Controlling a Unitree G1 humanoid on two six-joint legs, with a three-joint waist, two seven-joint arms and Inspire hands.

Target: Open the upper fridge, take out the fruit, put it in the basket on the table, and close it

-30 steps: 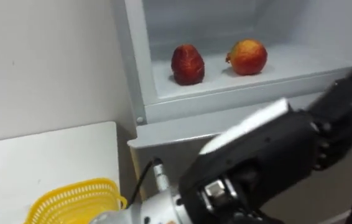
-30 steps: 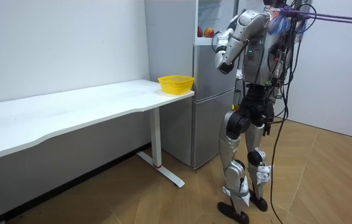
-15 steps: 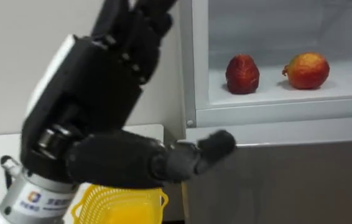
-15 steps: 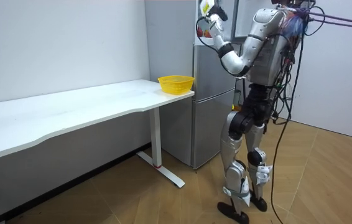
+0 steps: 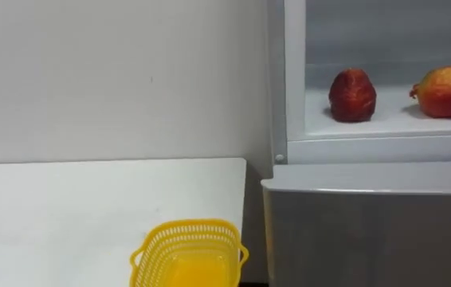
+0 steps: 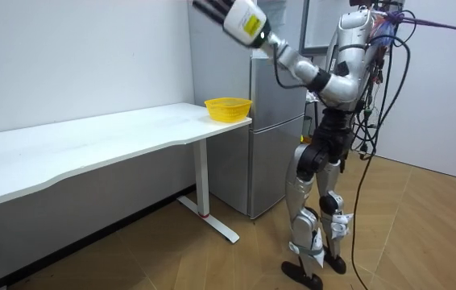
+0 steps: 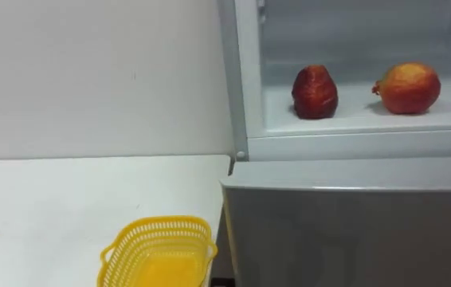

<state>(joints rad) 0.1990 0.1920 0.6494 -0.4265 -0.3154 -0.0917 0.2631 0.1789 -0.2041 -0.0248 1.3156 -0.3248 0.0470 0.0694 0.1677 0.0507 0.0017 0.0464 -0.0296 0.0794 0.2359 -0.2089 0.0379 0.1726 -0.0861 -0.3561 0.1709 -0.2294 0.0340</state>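
Note:
Two fruits lie on the shelf of the open upper fridge compartment (image 5: 385, 127): a dark red fruit (image 5: 352, 96) on the left and a red-orange fruit (image 5: 447, 92) to its right, a hand's width apart. In the room view I stand facing the fridge (image 6: 272, 121). My left arm stretches up and out over the table's end, and my left hand (image 6: 214, 9) has straight fingers and holds nothing. It is well away from the fruits.
A yellow mesh basket (image 5: 187, 253) stands at the end of the white table (image 5: 66, 207), close to the fridge's side. The grey lower fridge door (image 5: 369, 231) is closed below the shelf. A bare wall rises behind the table.
My left arm swung from in front of the fridge up and toward the room view's left, leaving the eye views. The eye views shifted, so the fridge sits further right.

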